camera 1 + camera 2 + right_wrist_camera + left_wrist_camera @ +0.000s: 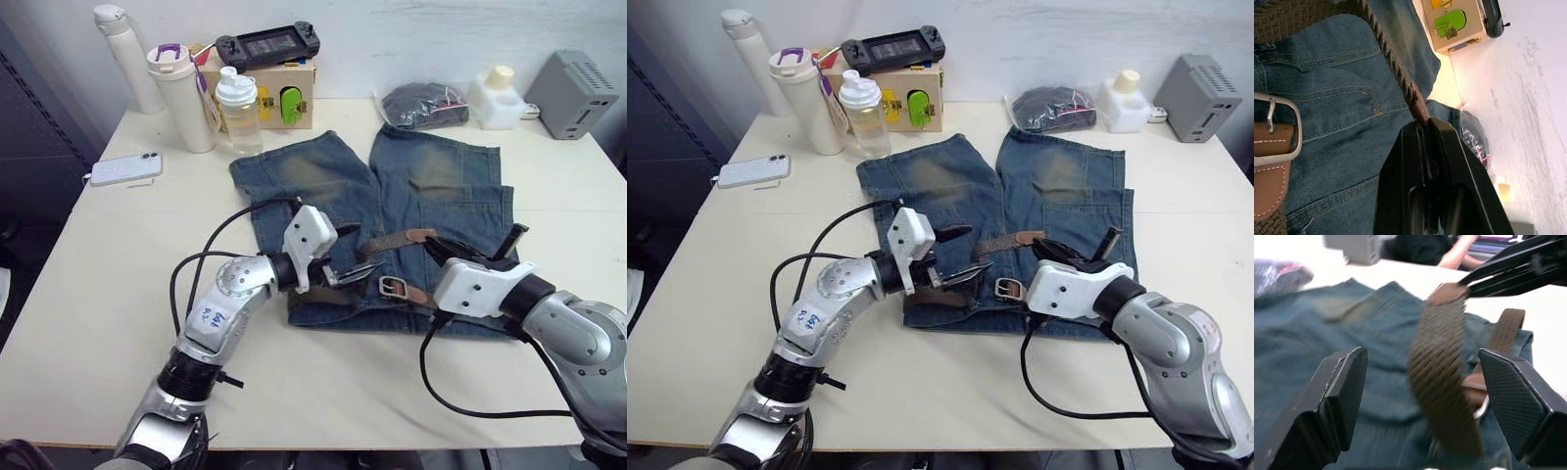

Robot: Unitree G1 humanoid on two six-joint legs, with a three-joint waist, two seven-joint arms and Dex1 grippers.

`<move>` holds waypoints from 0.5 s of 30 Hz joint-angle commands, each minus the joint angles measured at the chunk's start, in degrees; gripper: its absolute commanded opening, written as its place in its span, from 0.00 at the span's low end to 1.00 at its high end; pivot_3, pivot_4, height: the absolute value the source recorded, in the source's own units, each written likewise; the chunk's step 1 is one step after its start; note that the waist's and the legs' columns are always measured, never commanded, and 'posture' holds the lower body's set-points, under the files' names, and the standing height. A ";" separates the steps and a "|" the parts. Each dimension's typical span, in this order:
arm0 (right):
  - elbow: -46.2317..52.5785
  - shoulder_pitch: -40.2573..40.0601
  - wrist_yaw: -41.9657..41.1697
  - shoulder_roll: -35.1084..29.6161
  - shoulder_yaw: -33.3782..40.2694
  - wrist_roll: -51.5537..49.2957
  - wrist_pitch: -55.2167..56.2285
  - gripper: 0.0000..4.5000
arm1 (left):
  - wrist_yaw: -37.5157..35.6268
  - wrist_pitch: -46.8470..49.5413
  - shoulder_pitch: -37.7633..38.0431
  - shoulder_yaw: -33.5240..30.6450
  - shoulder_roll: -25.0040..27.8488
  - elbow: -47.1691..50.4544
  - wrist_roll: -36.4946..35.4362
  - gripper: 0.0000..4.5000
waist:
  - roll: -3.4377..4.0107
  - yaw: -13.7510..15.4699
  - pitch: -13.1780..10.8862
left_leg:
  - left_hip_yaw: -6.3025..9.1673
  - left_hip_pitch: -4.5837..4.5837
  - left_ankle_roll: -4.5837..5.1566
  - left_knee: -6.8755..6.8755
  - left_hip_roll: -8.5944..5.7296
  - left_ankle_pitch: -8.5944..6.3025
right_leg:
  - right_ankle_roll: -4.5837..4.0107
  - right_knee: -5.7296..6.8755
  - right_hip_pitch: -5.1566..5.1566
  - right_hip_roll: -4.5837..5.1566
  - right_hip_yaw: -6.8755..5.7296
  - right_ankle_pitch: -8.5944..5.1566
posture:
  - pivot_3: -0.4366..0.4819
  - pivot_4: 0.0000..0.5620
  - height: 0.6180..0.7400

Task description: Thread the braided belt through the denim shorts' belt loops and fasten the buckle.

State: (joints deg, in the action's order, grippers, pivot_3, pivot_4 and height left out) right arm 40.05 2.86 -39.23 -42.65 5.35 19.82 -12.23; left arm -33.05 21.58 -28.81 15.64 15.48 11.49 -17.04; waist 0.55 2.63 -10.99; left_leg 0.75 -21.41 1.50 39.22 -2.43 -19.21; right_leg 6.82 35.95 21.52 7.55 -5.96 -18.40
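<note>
On the white table (pixel 88 323) lie the denim shorts (pixel 392 186). My right gripper (pixel 1422 128) pinches the braided belt (pixel 1442 377) by its tan tip, I think to guide it; the left gripper (pixel 1420 396) is moving, wide open around the strap.

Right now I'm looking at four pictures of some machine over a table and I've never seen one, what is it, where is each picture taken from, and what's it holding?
It is a humanoid robot with two arms, each ending in a black two-fingered pincer. Two pictures come from cameras in its head, looking down over a pale table. The other two come from cameras on its wrists, looking along each pincer's fingers.

On the table lie faded denim shorts with a braided belt across the waistband; its silver buckle rests on the denim. The right pincer is shut on the belt's tan end. The left pincer is open, its fingers either side of the strap.

Behind the shorts stand bottles, a wooden box with a game console on top, a dark bundle in a bag, a grey box, and a phone.
</note>
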 commanded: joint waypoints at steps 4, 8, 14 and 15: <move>2.23 0.84 0.39 -0.04 -0.31 0.48 -0.78 0.00 | -0.42 -4.95 -0.01 0.43 -1.33 -0.35 3.59 0.83 | 0.00 0.05 0.00 | 0.00 0.00 0.00 0.01 -0.02 0.00 | 0.00 -0.01 0.00 0.02 0.00 0.00 | 0.48 0.27 0.59; 2.25 1.18 0.52 0.28 -0.59 0.37 -1.24 0.00 | -1.20 -7.02 0.96 0.50 -1.02 -0.39 5.14 0.55 | 0.00 0.15 0.00 | 0.00 0.00 0.00 0.02 -0.02 0.00 | 0.00 0.00 -0.01 0.02 -0.01 0.00 | 0.48 0.27 0.59; 2.29 1.29 0.69 0.56 -0.70 0.17 -1.72 0.00 | -1.41 -6.85 2.16 0.41 -1.05 -0.61 6.17 0.01 | 0.00 0.14 0.00 | 0.02 -0.01 0.00 0.02 -0.02 0.00 | 0.00 0.00 -0.01 0.02 0.00 0.00 | 0.48 0.27 0.59; 2.34 1.37 0.69 0.63 -0.77 0.14 -1.79 0.00 | -1.42 -6.88 2.12 0.43 -1.15 -0.80 6.36 0.01 | 0.00 0.18 0.00 | 0.02 -0.01 0.00 0.03 -0.02 0.00 | 0.00 0.00 -0.01 0.02 -0.01 0.00 | 0.48 0.27 0.59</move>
State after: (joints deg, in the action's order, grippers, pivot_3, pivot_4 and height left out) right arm 40.15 3.59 -39.18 -42.23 4.62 19.82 -14.01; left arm -34.58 15.45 -26.37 16.31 14.53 10.07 -11.34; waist 0.55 2.81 -10.99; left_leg 0.77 -21.42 1.50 39.25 -2.45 -19.20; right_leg 6.82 35.95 21.50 7.57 -5.96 -18.40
